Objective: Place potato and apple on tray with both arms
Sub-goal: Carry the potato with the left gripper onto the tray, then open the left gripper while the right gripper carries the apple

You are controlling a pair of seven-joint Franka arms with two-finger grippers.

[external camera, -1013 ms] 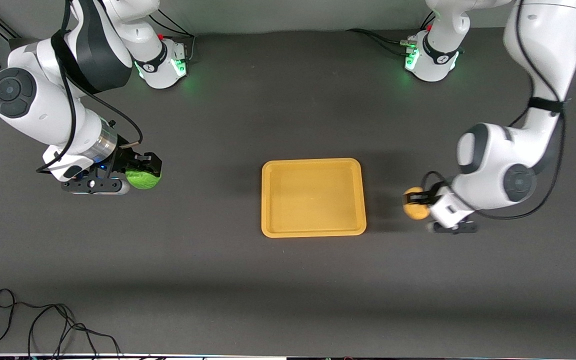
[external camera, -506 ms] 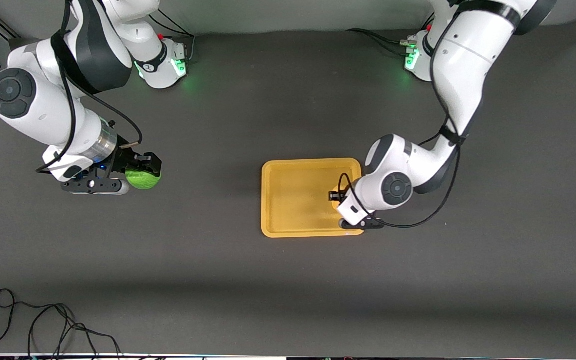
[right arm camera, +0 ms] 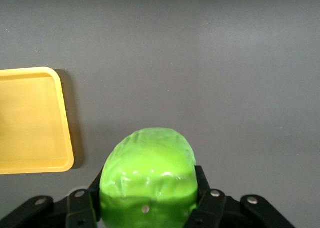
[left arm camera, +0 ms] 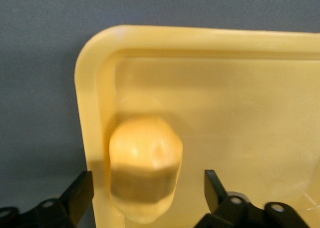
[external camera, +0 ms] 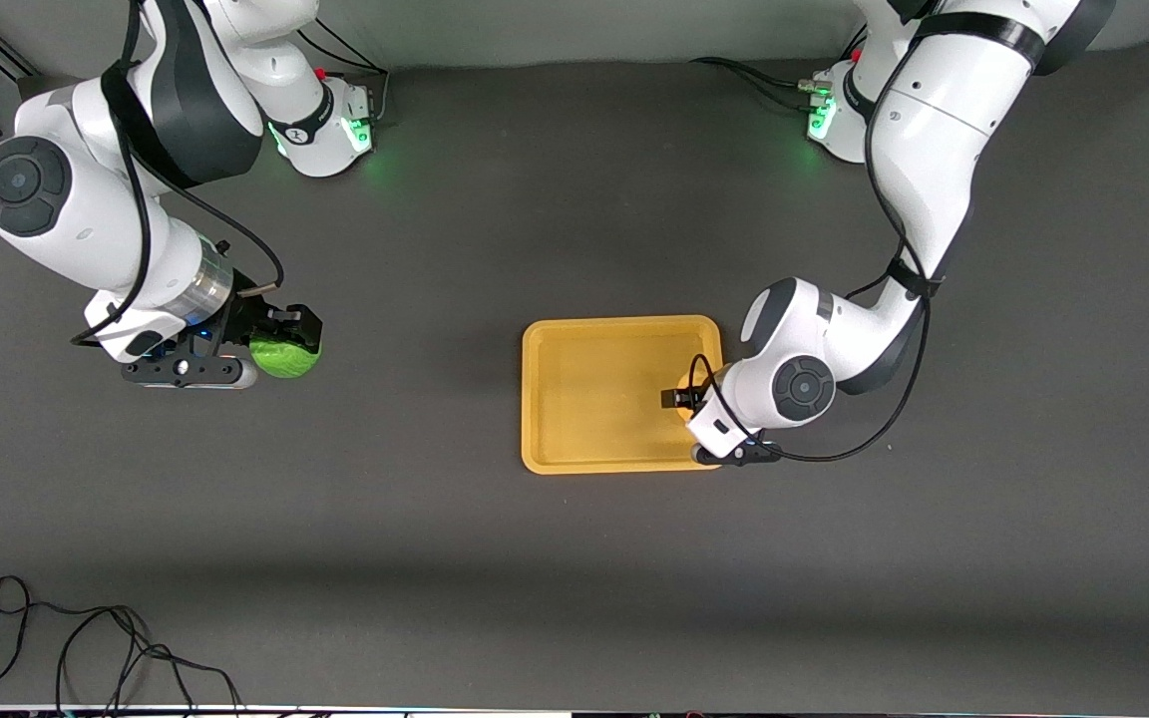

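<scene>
In the front view, the tray (external camera: 604,394) lies on the dark table near its middle, and the left gripper (external camera: 686,399) hangs over the tray's edge toward the left arm's end; the potato is mostly hidden there under the wrist. The right gripper (external camera: 287,344) is over bare table toward the right arm's end, well apart from the tray, its fingers clamped on the apple (external camera: 282,357). In the left wrist view, the potato (left arm camera: 145,175) sits inside the tray (left arm camera: 240,102), close against the rim by a rounded corner, and the left gripper's (left arm camera: 147,198) fingers (left arm camera: 80,195) stand spread on either side with gaps to the potato. In the right wrist view, the apple (right arm camera: 147,180) is pinched between the right gripper's (right arm camera: 147,203) black fingers (right arm camera: 207,205), above grey table, with a tray (right arm camera: 30,120) corner off to one side holding nothing in the part shown.
</scene>
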